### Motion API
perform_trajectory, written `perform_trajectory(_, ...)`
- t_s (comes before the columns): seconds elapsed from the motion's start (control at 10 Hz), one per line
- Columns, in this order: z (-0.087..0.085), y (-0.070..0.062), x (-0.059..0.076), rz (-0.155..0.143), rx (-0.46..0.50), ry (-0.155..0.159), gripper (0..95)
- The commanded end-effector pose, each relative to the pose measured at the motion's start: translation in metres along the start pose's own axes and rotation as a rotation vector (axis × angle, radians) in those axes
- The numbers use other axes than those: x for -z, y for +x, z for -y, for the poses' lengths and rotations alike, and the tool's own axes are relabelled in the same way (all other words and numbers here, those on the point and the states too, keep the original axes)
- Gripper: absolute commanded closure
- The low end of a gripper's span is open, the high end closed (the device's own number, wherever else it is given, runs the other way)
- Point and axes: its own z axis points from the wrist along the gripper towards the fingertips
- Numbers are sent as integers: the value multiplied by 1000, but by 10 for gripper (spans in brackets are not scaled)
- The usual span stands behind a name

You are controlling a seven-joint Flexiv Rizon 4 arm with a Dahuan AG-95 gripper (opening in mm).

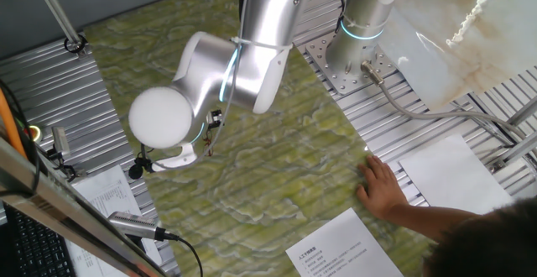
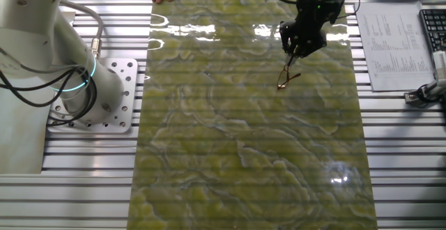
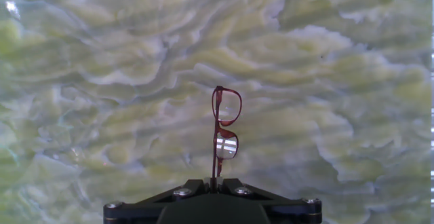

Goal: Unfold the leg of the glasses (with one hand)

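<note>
Glasses (image 3: 225,125): hung at 12 o'clock from hand, above mat (image 3: 352,115).
Hand (image 3: 214,178): fingers closed on leg (image 3: 215,166).

Light is bright and even in all three views. In the other fixed view, white glare streaks cross the glossy mat (image 2: 244,118) near 12 o'clock, with a smaller glint toward 5 o'clock. In the hand view, two small highlights sit at 10 to 11 o'clock; the glasses (image 3: 225,130) are sharp, and the mat softens slightly toward the edges. In one fixed view, the arm (image 1: 226,59) shines with broad soft reflections, and a cyan ring (image 1: 362,32) glows at 1 o'clock. Shadows are faint and diffuse throughout.
</note>
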Motion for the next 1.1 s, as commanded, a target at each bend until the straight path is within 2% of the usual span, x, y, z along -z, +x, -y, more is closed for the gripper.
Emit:
perform_trajectory(0.1,-1,1,3,3,-1,1,950)
perform_trajectory(0.3,-2,3,6,-2,-4,1,950)
perform_trajectory(0.5,-4,3,5,-28,-8,4,950)
perform_trajectory(0.8,-7,3,4,-46,-19,-2,950)
perform_trajectory(1.1,-11,0,10,-44,-44,-6,950)
